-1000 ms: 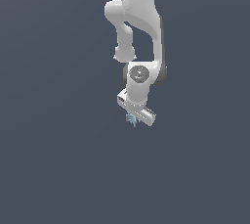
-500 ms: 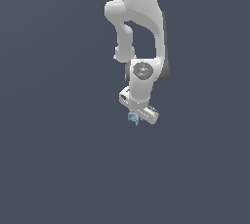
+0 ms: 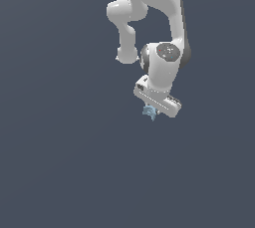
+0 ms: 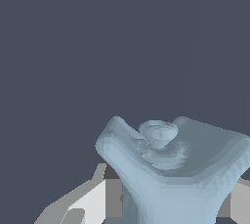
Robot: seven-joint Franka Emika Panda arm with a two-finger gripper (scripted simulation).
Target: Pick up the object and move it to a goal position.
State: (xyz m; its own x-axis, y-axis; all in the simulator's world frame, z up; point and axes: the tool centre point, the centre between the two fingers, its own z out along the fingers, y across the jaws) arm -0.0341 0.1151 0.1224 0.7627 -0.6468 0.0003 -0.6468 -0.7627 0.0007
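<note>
Pale blue and pronged, the object (image 3: 149, 112) sat clamped between the fingers (image 4: 85, 203) of the white gripper (image 3: 151, 111), just under the hand at six o'clock from the wrist joint in the exterior view. In the wrist view, the object (image 4: 168, 169) filled the frame's near part, one grey-white finger on either side pressing against it over plain dark ground.

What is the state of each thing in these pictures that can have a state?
pincer: shut on the pale-blue piece, pointing down, at the end of the bent arm.
pale-blue piece: held between the pincer's fingers, its prongs spreading out past them in the wrist view; whether it touches the surface below, I cannot tell.
arm: bent over, wrist turned down above the piece.
</note>
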